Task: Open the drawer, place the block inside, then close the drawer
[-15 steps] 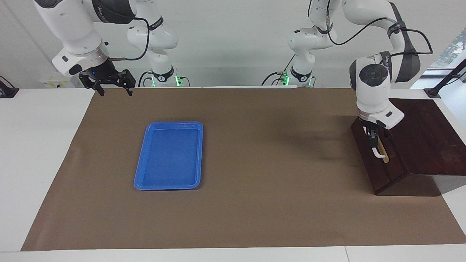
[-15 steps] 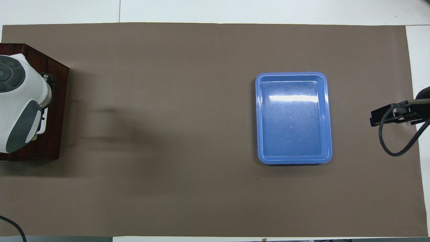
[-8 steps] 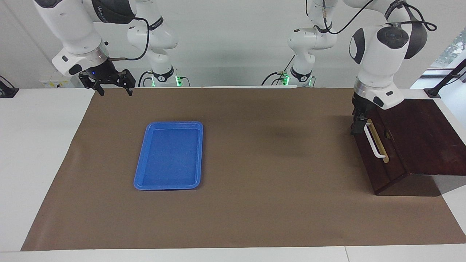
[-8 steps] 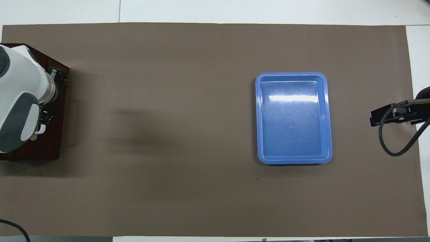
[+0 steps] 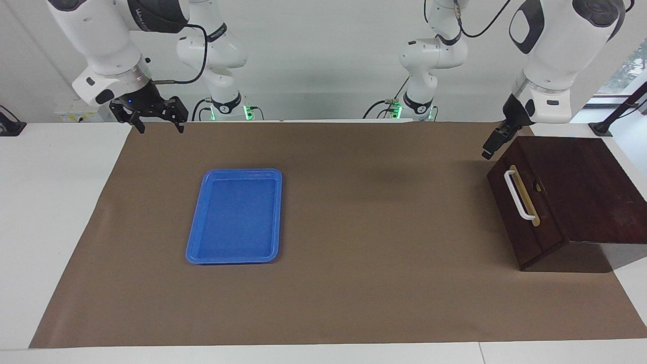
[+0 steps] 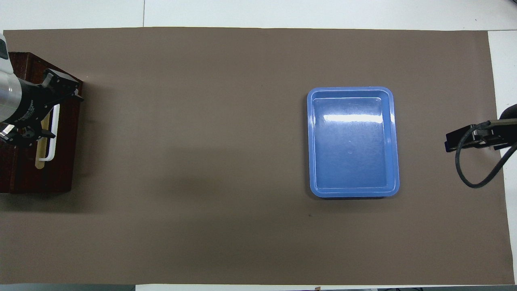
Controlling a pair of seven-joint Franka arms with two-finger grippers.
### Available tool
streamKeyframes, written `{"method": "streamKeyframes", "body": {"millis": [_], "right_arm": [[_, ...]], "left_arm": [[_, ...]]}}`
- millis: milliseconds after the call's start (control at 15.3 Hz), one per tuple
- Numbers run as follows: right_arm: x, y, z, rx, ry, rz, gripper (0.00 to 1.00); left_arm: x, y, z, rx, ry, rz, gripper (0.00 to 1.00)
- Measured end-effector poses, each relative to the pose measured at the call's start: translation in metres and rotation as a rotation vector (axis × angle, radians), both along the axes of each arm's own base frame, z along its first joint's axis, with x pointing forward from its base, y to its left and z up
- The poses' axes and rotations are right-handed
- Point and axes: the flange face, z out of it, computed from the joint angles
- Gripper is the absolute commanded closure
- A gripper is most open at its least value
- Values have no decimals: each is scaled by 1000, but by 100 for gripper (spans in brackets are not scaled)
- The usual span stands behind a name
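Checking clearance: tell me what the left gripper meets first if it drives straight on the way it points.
Probably the brown mat in front of the drawer: the left gripper hangs straight down over that spot. Depth is unclear, so it might clip the drawer's top edge.

- We see a blue rectangular plastic tray lying left of centre in the facing view.
- We see a brown paper sheet covering the white table.

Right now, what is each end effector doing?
Left end effector: open, holding nothing, raised in front of the drawer's face, near its middle.
Right end effector: open, empty, waiting at its own end of the table.
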Motion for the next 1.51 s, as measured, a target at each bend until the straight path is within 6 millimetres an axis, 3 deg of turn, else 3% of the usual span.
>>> {"method": "streamKeyframes", "body": {"millis": [197,328,721,1507], "right_arm": [[0,0,0,0,0,0,0],[0,0,0,0,0,0,0],[0,0,0,0,0,0,0],[0,0,0,0,0,0,0]], "left_arm": [[-4,28,1,-15,29,-233,0],[-8,35,-2,-22,43,-326,0],[-17,-15,-3,-44,46,-430,0],[-20,-22,-3,-56,68,-582,0]]}}
